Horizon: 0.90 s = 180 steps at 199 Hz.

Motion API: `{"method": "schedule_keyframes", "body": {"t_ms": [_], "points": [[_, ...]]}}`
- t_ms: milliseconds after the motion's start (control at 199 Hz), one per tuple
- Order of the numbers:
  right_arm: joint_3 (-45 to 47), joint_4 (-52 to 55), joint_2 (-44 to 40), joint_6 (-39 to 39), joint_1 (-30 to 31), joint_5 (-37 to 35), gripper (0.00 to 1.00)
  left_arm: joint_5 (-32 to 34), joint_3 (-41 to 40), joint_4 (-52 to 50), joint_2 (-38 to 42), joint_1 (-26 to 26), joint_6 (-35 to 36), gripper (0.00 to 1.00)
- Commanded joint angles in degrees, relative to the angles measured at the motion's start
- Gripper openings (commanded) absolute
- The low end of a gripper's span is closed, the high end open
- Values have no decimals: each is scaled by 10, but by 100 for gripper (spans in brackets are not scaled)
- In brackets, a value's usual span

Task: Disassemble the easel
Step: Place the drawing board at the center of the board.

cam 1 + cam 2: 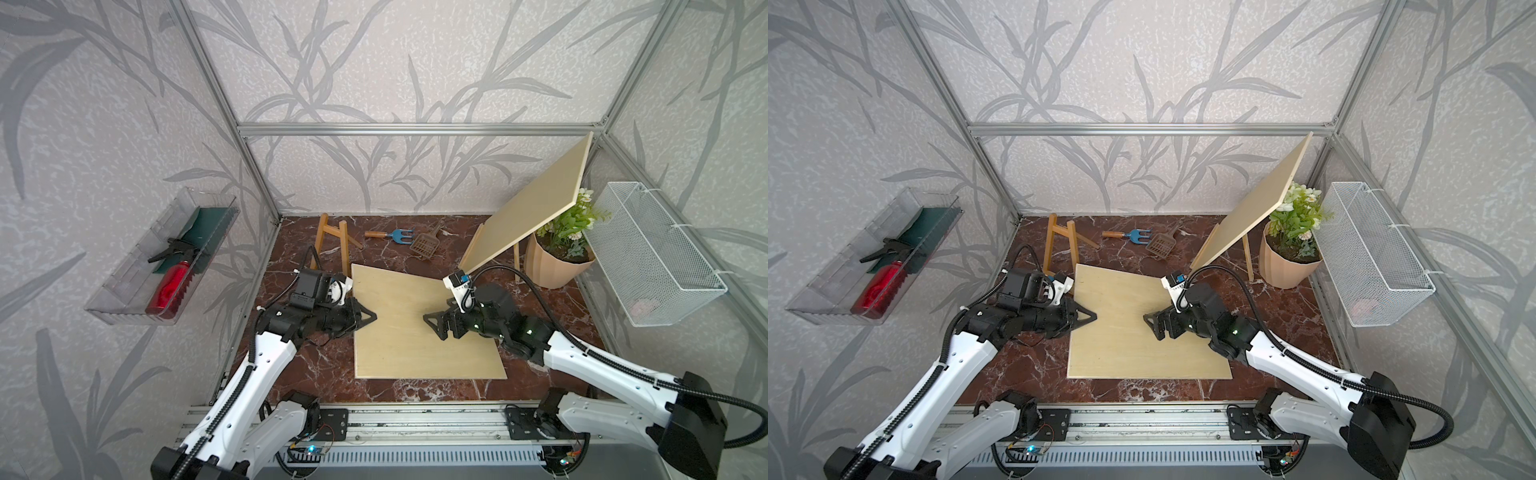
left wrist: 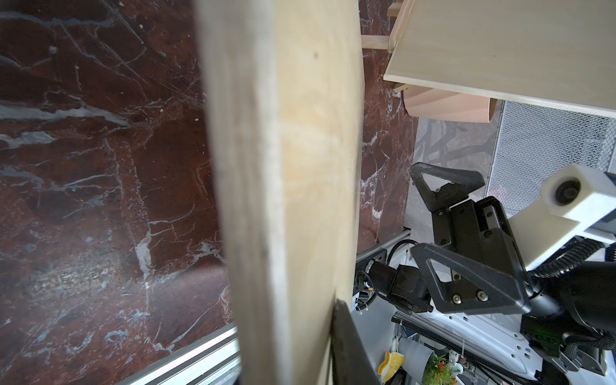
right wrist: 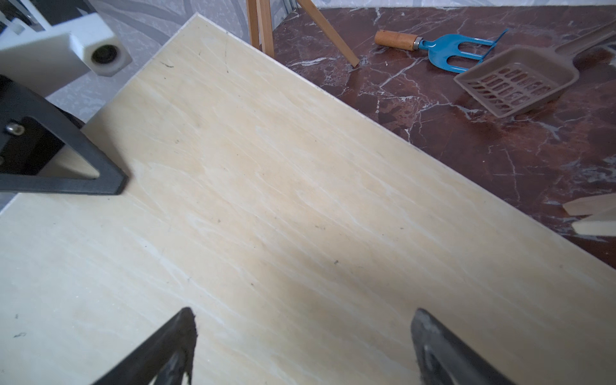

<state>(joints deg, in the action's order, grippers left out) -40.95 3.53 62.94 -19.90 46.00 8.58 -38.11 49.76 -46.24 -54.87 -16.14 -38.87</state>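
Note:
A pale wooden board [image 1: 419,332] [image 1: 1142,340] spreads over the middle of the table. My left gripper [image 1: 371,318] [image 1: 1091,318] is shut on its left edge; in the left wrist view one dark finger [image 2: 345,343] presses the board's face [image 2: 286,166], and the other finger is hidden behind it. The right gripper [image 1: 434,328] [image 1: 1153,328] [image 3: 303,320] hangs open just above the board [image 3: 300,200], holding nothing. A small brown easel [image 1: 332,241] [image 1: 1061,245] stands empty at the back left. A light easel carries a second board [image 1: 536,208] [image 1: 1254,208] at the back right.
A blue hand fork [image 1: 395,235] [image 3: 460,50] and a brown slotted scoop [image 1: 426,243] [image 3: 516,86] lie at the back. A potted plant [image 1: 552,266] stands right of the loaded easel. On the right wall hangs a wire basket [image 1: 656,257], on the left a clear tray [image 1: 124,299].

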Motion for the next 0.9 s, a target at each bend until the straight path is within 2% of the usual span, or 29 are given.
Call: {"method": "schedule_keyframes", "body": {"t_ms": [0, 406, 818, 898], "points": [[8, -16, -9, -2, -4, 10, 99, 154, -40, -92, -35, -12, 13, 0], [9, -20, -9, -4, -4, 14, 99, 154, -41, -36, -143, -88, 4, 0], [12, -25, -10, -4, -4, 19, 99, 167, -61, 52, -193, -93, -34, 0], [13, -26, -11, -4, -4, 18, 99, 175, -75, 74, -204, -93, -42, 3]]}}
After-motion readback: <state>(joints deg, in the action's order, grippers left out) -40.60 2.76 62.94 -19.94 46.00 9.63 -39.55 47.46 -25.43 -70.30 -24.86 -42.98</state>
